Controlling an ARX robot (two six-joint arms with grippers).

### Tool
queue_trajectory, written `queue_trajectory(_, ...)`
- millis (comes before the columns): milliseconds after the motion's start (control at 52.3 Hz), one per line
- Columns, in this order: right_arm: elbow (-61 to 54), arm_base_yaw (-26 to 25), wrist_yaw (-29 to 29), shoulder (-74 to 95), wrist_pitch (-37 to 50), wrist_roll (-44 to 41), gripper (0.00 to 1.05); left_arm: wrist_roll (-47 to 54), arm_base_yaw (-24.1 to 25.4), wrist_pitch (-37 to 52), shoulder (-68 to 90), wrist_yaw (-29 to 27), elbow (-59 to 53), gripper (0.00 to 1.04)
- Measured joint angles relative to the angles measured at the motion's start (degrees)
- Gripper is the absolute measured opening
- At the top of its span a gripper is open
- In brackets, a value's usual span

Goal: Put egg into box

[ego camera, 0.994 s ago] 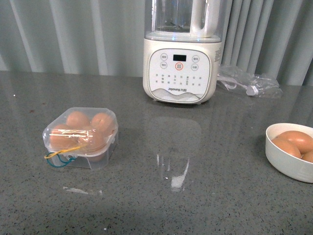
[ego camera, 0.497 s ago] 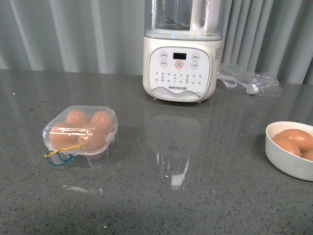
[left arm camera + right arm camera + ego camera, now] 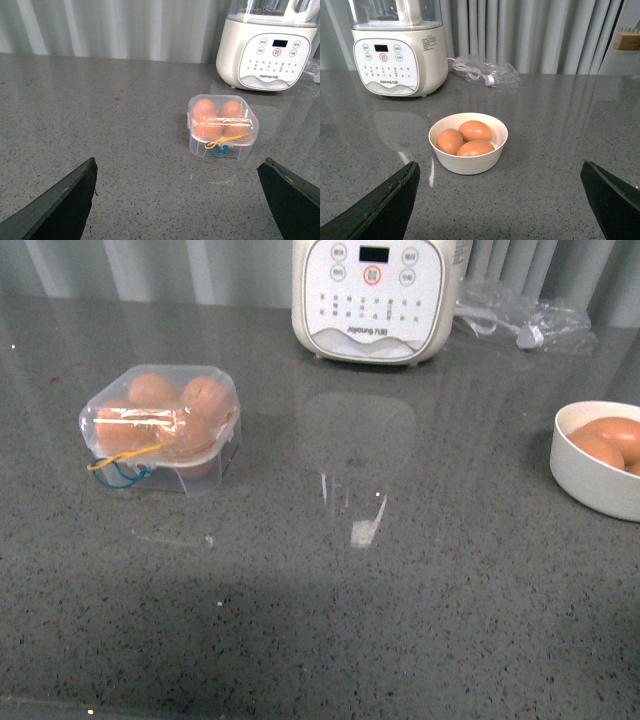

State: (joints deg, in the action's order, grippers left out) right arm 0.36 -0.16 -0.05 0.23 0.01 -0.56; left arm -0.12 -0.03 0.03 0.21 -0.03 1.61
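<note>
Small square clear plastic egg box (image 3: 160, 427), lid down, brown eggs inside, yellow and blue elastic loops at its front: on the grey speckled desk (image 3: 330, 620), left side. Round white bowl (image 3: 468, 143) holding three orange-brown eggs (image 3: 475, 130): right side, well apart from the box. Left hand (image 3: 180, 200) and right hand (image 3: 500, 200): fingers spread wide, holding nothing, above the desk.

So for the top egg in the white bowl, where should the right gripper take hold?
Grip the uppermost egg across its short middle, coming straight down from above. It lies on its side over the other two, and the white bowl walls block a side approach. The right gripper is open and empty, facing the bowl.
</note>
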Motion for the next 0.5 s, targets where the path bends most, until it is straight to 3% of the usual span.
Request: queue_trajectory(497, 0.0, 0.0, 0.0, 0.0, 0.0, 0.0, 0.97, 0.0, 0.0, 0.0, 0.0, 0.0, 0.0, 0.98)
